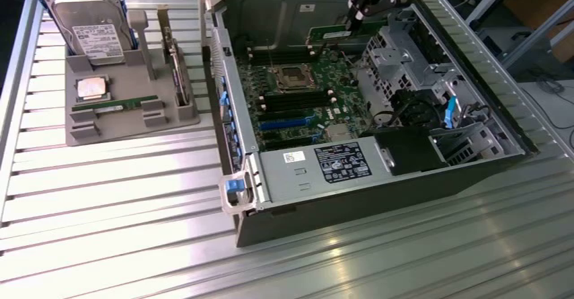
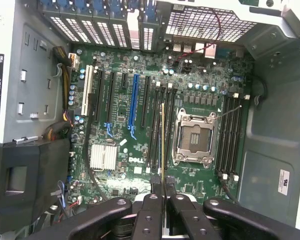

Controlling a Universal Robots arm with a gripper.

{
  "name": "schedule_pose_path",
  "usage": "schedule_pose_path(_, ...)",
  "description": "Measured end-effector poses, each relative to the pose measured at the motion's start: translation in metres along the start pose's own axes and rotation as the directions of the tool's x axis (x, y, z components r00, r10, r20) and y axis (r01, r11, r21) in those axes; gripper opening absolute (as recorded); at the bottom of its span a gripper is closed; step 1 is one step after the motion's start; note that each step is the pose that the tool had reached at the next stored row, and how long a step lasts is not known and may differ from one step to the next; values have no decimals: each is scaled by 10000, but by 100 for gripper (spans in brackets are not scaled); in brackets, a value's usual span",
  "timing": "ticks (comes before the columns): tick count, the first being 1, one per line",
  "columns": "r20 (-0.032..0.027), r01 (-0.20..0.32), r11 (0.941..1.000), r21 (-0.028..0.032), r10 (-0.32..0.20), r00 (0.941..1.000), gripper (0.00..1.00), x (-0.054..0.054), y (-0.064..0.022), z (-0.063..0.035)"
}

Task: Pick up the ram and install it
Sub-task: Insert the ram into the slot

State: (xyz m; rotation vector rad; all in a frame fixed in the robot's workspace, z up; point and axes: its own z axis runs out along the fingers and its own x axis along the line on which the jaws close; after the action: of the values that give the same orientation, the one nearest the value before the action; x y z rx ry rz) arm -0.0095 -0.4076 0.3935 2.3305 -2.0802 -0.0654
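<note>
Gripper (image 2: 163, 192) pinched nearly closed on ram (image 2: 163, 145), gripped by its upper edge, hanging edge-down and parallel over slots (image 2: 155, 130) beside socket (image 2: 195, 137), presumably for straight seating

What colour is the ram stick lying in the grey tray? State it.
Green; the ram stick shows best in the exterior view.

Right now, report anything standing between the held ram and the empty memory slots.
Nothing visible does. The jaws are shut on the ram, which hangs edge-on over the black memory slots beside the processor socket. Those slots look empty and no cable crosses them.
</note>
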Motion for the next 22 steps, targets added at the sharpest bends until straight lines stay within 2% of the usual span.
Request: schedule_pose_path(22,-1,0,10000,0,0,10000,12,2,-4,97)
